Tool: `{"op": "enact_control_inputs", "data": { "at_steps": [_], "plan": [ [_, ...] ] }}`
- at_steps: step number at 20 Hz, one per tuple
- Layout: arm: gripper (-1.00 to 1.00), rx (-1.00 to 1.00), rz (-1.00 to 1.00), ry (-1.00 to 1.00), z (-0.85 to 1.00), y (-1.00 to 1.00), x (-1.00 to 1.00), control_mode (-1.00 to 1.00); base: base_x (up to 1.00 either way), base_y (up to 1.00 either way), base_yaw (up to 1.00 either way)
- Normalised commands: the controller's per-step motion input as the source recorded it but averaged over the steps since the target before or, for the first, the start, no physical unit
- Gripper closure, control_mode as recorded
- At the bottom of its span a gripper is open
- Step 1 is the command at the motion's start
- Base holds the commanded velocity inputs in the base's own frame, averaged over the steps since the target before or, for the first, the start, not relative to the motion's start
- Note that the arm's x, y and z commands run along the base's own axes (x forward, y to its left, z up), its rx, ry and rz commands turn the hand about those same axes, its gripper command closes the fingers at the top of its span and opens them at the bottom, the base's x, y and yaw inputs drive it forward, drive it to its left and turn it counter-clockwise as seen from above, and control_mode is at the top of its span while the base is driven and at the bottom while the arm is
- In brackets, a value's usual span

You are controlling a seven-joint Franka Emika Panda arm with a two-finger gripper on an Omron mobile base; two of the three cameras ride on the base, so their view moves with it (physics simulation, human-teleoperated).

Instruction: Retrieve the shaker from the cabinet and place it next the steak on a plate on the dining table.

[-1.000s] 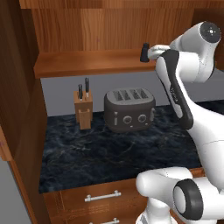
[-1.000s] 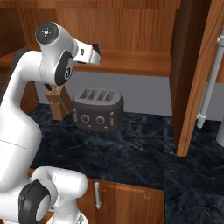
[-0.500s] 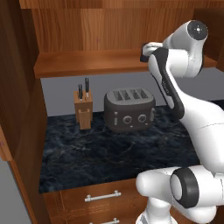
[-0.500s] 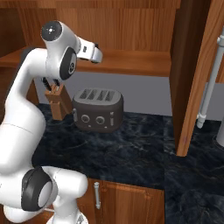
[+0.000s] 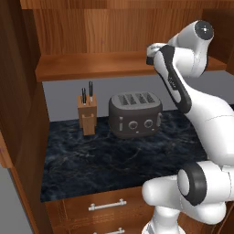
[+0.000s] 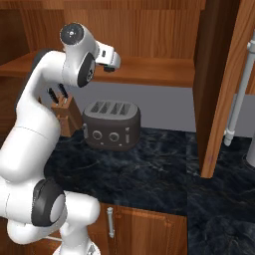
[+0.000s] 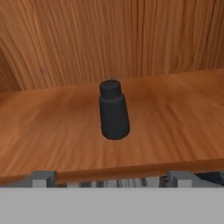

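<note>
Hand view: shaker (image 7: pixel 113 110) now lined up dead ahead of the wide-open gripper (image 7: pixel 111 177), nothing held yet.

Over the last second the arm swings its hand in toward the cabinet (image 5: pixel 105 41) shelf, so the 2 finger tips now sit at the shelf's front edge, 1 on each side, with the shaker upright straight beyond the gap between them, not touching either. Toaster (image 6: pixel 110 124) sits on the counter well below the jaws. Looks like approach is nearly done, grab comes next, I'd guess.
</note>
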Motion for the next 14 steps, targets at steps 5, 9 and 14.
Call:
{"op": "enact_control_inputs", "data": {
  "at_steps": [5, 9, 14],
  "plan": [
    [-1.00, 0.00, 0.07, 0.03, -0.05, -0.11, 0.34, -1.00, 0.00, 0.00, 0.00],
    [-1.00, 0.00, 0.00, 0.01, 0.00, -0.01, 0.36, -1.00, 0.00, 0.00, 0.00],
    [-1.00, 0.00, 0.00, 0.00, 0.00, 0.00, 0.37, -1.00, 0.00, 0.00, 0.00]
  ]
}}
